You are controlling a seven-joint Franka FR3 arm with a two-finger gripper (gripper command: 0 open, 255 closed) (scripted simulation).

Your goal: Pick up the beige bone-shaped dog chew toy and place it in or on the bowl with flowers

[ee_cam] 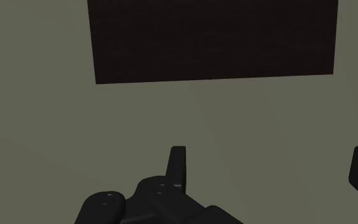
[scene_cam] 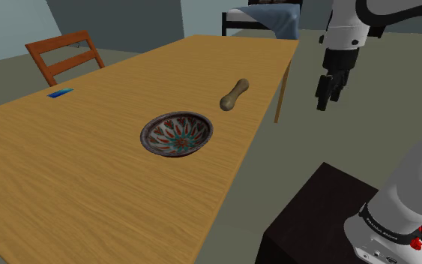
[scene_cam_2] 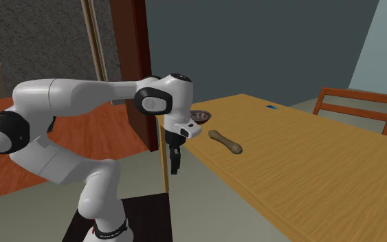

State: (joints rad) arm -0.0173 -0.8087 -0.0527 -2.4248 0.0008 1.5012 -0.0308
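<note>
**Gripper off the table edge, bone lying untouched**

The all-black gripper (scene_cam: 325,99) hangs out past the side of the tabletop (scene_cam: 89,180). It points down at the grey-green floor (ee_cam: 56,140), not at the wood. In the second exterior view the gripper (scene_cam_2: 174,166) sits below the level of the tabletop (scene_cam_2: 308,161), close to the table's corner leg. From the wrist, the fingers (ee_cam: 178,167) stand wide apart with only floor between them, and they grip nothing. A dark rectangular slab (ee_cam: 212,38) lies on the floor ahead of them.

The beige bone-shaped chew toy (scene_cam: 234,94) lies flat on the tabletop, close to the edge nearest the arm. In the shoulder view it is up and to the right of the bowl. The bone (scene_cam_2: 225,141) and the gripper are well apart.

The bowl (scene_cam: 178,134) sits upright on the wood, with a red-and-teal flower pattern inside. It is near the bone but not touching it. In the second exterior view the bowl (scene_cam_2: 200,115) peeks out just behind the arm's wrist.

Further along the tabletop lies a small blue card (scene_cam: 61,93), near a reddish wooden chair (scene_cam: 63,54). The dark stand (scene_cam: 314,217) sits at the shoulder view's lower right.
</note>
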